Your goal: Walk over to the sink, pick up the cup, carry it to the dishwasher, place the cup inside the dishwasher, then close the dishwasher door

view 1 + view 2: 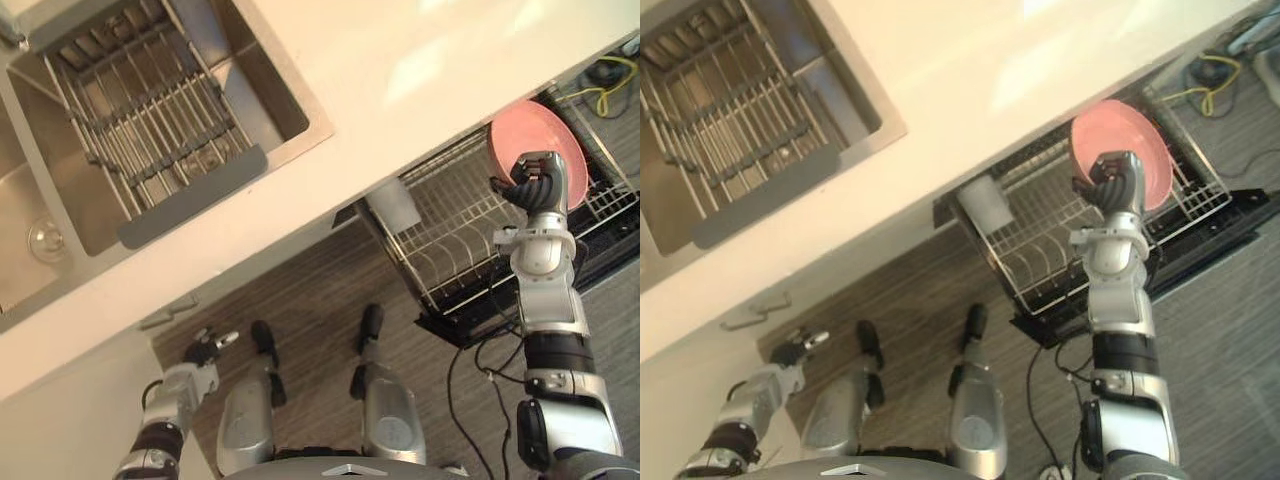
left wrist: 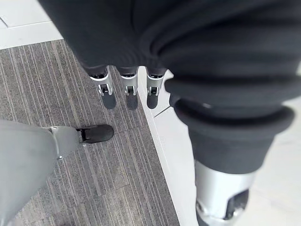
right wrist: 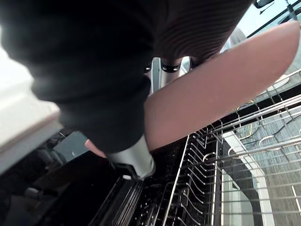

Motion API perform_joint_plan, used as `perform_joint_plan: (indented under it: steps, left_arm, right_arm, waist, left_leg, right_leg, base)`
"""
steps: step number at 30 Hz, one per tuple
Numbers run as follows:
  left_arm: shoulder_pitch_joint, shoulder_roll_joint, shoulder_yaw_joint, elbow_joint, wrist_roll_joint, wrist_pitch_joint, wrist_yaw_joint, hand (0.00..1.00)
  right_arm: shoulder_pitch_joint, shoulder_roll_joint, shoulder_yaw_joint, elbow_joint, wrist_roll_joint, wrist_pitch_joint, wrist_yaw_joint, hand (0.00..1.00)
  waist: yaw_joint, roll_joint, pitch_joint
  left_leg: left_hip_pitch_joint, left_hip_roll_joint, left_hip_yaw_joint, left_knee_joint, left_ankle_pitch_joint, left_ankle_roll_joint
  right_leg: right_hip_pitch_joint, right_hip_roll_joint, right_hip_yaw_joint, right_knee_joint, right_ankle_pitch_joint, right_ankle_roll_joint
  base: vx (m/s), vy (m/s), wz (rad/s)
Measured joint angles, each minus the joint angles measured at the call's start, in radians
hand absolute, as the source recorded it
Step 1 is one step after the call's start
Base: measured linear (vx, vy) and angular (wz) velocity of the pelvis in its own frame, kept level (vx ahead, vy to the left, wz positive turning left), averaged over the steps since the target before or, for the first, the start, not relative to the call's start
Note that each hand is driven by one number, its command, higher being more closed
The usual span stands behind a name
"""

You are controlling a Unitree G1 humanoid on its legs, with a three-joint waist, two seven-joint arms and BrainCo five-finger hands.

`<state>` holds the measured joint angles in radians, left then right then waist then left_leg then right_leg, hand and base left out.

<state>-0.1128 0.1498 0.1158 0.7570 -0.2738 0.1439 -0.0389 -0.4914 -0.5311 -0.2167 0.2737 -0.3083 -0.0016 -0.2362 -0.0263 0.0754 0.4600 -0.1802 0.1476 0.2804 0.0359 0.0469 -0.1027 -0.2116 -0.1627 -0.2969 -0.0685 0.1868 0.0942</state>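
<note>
The right hand grips a pink dish over the dishwasher rack. The left hand hangs low, fingers relaxed.

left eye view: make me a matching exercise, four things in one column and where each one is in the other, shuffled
Things
1. pink dish
2. pale cup
3. wire drainer
4. left hand

Places
A. inside the sink
B. hanging low over the floor, fingers relaxed
C. pinched in the right hand above the dishwasher rack
D. in the rack's corner nearest the counter

Pairs: 1-C, 2-D, 3-A, 4-B
</note>
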Motion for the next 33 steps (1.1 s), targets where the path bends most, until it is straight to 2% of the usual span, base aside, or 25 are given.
perform_joint_plan:
  steps: [4, 7, 11, 19, 24, 29, 30, 33]
  left_arm:
    - [-0.016, 0.002, 0.0, 0.002, 0.0, -0.001, 0.013, 0.0]
    - [-0.024, 0.013, -0.001, 0.004, 0.0, -0.01, 0.013, 0.0]
    - [-0.044, 0.03, -0.002, 0.024, -0.001, -0.015, 0.014, 0.0]
    - [-0.117, 0.037, -0.01, 0.091, -0.008, -0.037, 0.013, 0.0]
    - [-0.152, 0.04, -0.01, 0.12, -0.008, -0.051, 0.01, 0.0]
    - [-0.174, 0.048, -0.01, 0.137, -0.008, -0.059, 0.009, 0.0]
    - [-0.175, 0.05, -0.01, 0.137, -0.008, -0.062, 0.009, 0.0]
    - [-0.177, 0.062, -0.009, 0.137, -0.008, -0.074, 0.01, 0.0]
  right_arm:
    - [-0.028, -0.002, 0.02, 0.083, 0.058, -0.004, -0.035, 1.0]
    - [-0.034, -0.002, 0.04, 0.151, 0.085, -0.008, -0.039, 1.0]
    - [-0.05, -0.002, 0.06, 0.26, 0.116, -0.023, -0.046, 1.0]
    - [-0.14, -0.011, 0.078, 0.505, 0.257, -0.028, -0.054, 1.0]
    - [-0.179, -0.026, 0.076, 0.618, 0.265, -0.041, -0.059, 1.0]
    - [-0.236, -0.039, 0.05, 0.659, 0.263, -0.03, -0.084, 1.0]
    - [-0.241, -0.041, 0.048, 0.66, 0.263, -0.022, -0.096, 0.0]
    - [-0.261, -0.052, 0.046, 0.694, 0.265, -0.01, -0.123, 0.0]
  waist:
    - [0.005, 0.0, 0.006]
    - [0.022, -0.001, 0.006]
    - [0.025, -0.001, 0.006]
    - [0.037, 0.0, 0.007]
    - [0.051, 0.0, 0.007]
    - [0.052, 0.0, 0.007]
    - [0.053, 0.0, 0.007]
    - [0.053, 0.0, 0.007]
  left_leg:
    - [-0.034, 0.001, -0.028, 0.04, -0.02, 0.001]
    - [-0.055, -0.002, -0.036, 0.057, -0.028, 0.004]
    - [-0.093, -0.008, -0.057, 0.069, -0.023, 0.009]
    - [-0.133, -0.02, -0.068, 0.067, -0.006, 0.019]
    - [-0.137, -0.024, -0.073, 0.067, -0.005, 0.02]
    - [-0.163, -0.028, -0.073, 0.067, 0.002, 0.023]
    - [-0.166, -0.029, -0.072, 0.067, 0.003, 0.024]
    - [-0.163, -0.029, -0.069, 0.068, 0.003, 0.024]
  right_leg:
    - [0.0, -0.004, -0.02, 0.001, 0.0, 0.0]
    - [-0.017, -0.011, -0.021, 0.014, 0.0, 0.001]
    - [-0.04, -0.018, -0.034, 0.019, 0.004, 0.004]
    - [-0.072, -0.03, -0.044, 0.02, 0.016, 0.006]
    - [-0.072, -0.033, -0.047, 0.02, 0.016, 0.006]
    - [-0.1, -0.037, -0.046, 0.022, 0.023, 0.005]
    - [-0.103, -0.038, -0.045, 0.022, 0.024, 0.005]
    - [-0.102, -0.038, -0.043, 0.022, 0.026, 0.002]
  base:
    - [-0.01, 0.012, 0.17]
    - [-0.04, 0.015, 0.06]
    - [-0.05, 0.008, 0.12]
    - [-0.02, 0.008, 0.06]
    - [0.0, 0.003, 0.02]
    - [0.0, 0.002, 0.01]
    - [0.0, 0.0, 0.0]
    - [0.0, 0.0, 0.0]
